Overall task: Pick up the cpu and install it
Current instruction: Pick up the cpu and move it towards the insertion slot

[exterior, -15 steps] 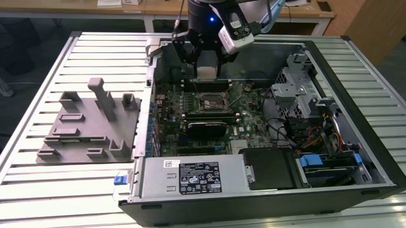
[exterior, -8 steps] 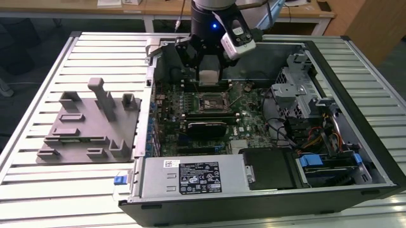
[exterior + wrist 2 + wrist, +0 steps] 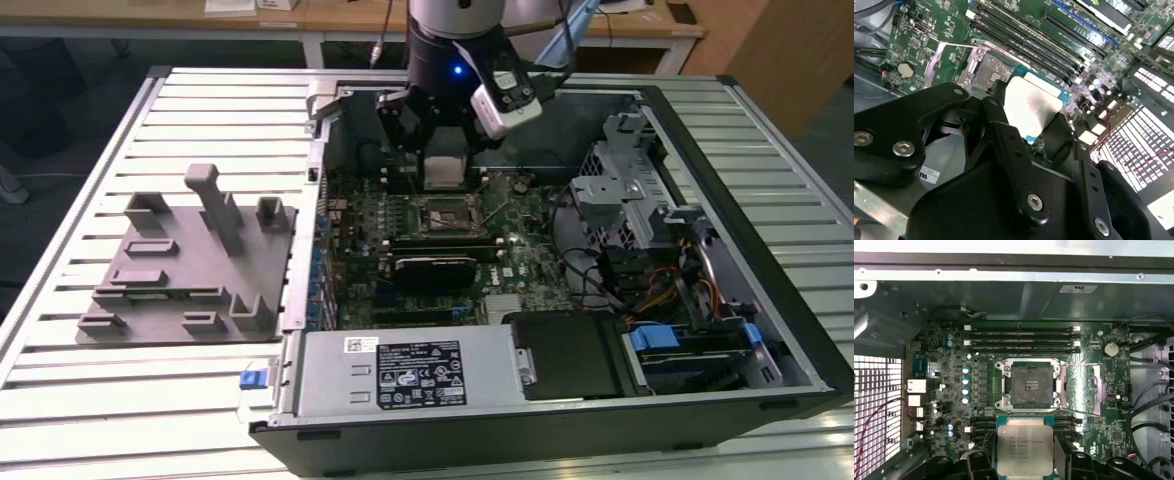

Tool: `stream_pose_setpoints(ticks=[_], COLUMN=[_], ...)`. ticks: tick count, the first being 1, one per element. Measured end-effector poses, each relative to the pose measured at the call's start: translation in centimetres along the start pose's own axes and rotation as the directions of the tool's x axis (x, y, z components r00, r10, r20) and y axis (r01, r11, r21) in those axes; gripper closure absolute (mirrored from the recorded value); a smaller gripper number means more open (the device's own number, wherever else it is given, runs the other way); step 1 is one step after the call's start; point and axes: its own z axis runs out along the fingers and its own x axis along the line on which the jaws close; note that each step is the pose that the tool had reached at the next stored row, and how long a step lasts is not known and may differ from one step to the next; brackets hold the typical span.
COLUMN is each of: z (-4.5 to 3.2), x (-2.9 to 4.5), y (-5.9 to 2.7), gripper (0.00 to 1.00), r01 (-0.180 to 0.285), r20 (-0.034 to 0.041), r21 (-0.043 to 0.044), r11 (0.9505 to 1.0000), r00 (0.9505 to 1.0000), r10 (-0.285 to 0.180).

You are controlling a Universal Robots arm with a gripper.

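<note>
Your gripper hangs inside the open computer case, over the motherboard; its 2 fingers are closed narrowly on opposite edges of the cpu, which is clamped flat between them with its silvery plate up.

In the first wrist view the cpu is clear of the board, just beside the socket and not in it; the socket's contact field lies bare, and its retention frame is swung open to 1 side.

In the second wrist view the chip shows a teal rim between the black fingers, with the socket just past it and a coin battery further off.

The case also holds a labelled power supply, a black box next to it, a metal drive cage and a bundle of cables on the exterior view's right.

The grey fixture tray sits on the slatted table outside the case, on the exterior view's left, well apart from your gripper; you cannot tell from here what its pockets contain.
</note>
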Motion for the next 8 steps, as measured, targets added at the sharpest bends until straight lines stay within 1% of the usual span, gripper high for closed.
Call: stream_pose_setpoints(ticks=[8], z=[1.45], x=[-0.33], y=[0.04], gripper=[0.46], r01=[0.000], r20=[0.0000], r21=[0.0001], r11=[1.0000], r00=[1.0000], r10=[0.000])
